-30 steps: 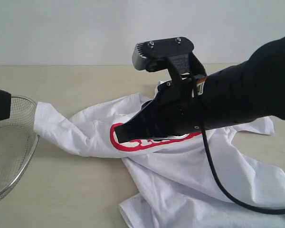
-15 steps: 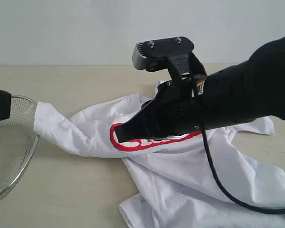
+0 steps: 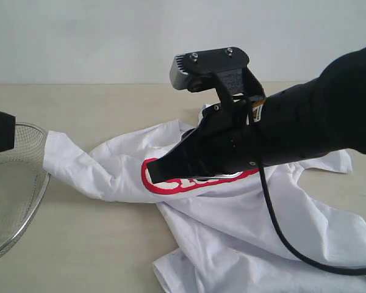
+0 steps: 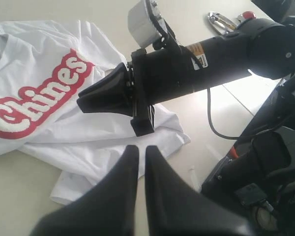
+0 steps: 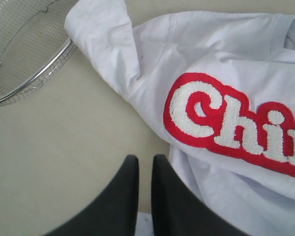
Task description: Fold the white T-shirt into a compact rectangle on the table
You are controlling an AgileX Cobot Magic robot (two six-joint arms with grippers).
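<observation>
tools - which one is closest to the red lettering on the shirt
The right tool: its tip is nearest the red lettering on the shirt. The left tool is off by the wire basket at the scene's left edge.

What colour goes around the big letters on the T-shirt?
Red outline on the white T-shirt; clearest in the right wrist view.

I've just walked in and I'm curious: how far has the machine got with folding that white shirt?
Nothing looks done yet: the white short-sleeved T-shirt lies rumpled, red lettering up, on the pale beige table, with no neat fold. In hand: nothing; the right gripper hangs well above the shirt and the left gripper nearby, both shut and empty. Left: flattening and every fold.
</observation>
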